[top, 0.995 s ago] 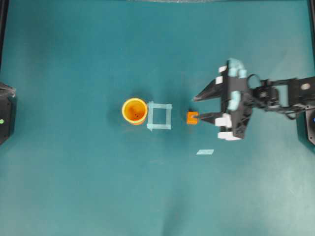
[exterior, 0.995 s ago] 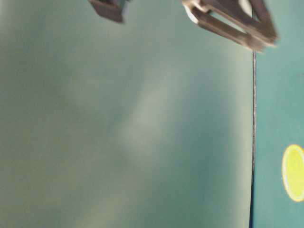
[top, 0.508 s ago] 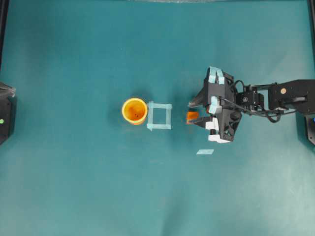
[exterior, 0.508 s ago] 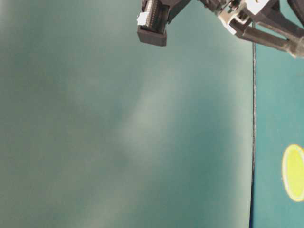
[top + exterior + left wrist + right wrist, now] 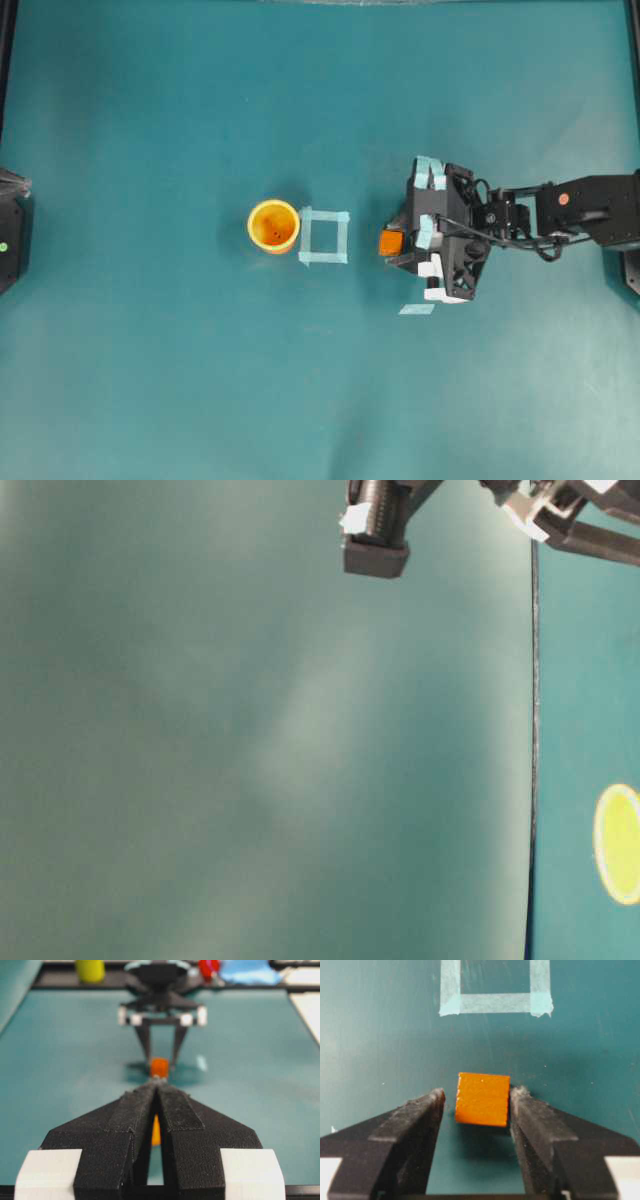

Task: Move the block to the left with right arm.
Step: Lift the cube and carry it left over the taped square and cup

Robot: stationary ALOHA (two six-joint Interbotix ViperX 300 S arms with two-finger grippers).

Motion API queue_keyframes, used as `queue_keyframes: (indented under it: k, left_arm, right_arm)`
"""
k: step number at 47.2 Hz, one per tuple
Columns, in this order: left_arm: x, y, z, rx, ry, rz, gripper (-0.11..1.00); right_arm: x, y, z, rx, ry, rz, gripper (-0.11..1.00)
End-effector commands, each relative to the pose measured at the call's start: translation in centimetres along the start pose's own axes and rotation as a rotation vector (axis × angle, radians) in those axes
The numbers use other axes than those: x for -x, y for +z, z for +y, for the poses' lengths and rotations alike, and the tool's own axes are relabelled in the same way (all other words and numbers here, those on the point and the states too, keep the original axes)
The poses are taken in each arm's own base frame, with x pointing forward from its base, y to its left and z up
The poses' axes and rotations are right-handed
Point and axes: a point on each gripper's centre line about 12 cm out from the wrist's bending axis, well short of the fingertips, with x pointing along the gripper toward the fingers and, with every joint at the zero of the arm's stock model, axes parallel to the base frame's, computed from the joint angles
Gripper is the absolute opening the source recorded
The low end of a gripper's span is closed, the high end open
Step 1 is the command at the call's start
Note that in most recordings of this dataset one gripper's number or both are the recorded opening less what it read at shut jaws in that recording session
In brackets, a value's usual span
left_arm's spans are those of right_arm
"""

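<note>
We have the right gripper (image 5: 476, 1105) down at the block (image 5: 483, 1098), jaws parted: block sits between the fingertips, right one touching or nearly so, small gap on the left. Tape square (image 5: 495, 987) just ahead. Left gripper (image 5: 156, 1091) clenched, holding nothing.

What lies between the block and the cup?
The tape square lies on the table between the block and the cup, as the overhead view shows.

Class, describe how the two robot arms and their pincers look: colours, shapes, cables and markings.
The right arm is black with looping black cables, a red dot, white blocks and teal tape near its pincer, whose fingers are black wedges. The left pincer has textured black tapering fingers on white blocks.
</note>
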Motion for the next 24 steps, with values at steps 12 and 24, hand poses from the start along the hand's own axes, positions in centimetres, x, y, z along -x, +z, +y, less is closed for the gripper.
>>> queue_keyframes:
  k: [12,24]
  left_arm:
    - [-0.2,0.3,0.0,0.0,-0.001,0.002,0.0]
    - [-0.2,0.3,0.0,-0.005,-0.001,0.003,0.0]
  right_arm:
    - [1.3,6.5,0.1,-0.009,0.002,-0.129,0.4]
    - [4.8,14.7,0.6,0.023,-0.003,-0.114,0.4]
